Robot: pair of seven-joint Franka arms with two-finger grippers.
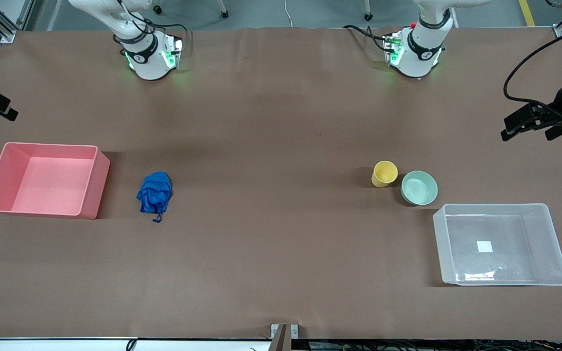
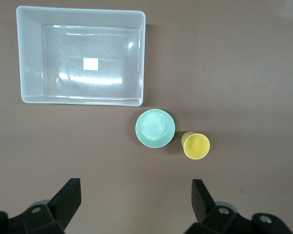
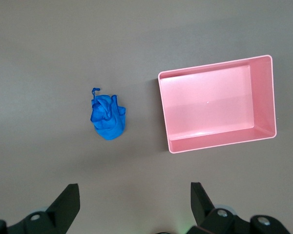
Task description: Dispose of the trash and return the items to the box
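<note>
Blue trash (image 1: 154, 193) lies strand toward the front camera; both jaws spread.

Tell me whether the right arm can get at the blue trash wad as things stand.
Probably yes. The trash wad lies alone on the table, apart from the pink bin, with nothing on it. The right gripper hangs above with fingers open.
</note>
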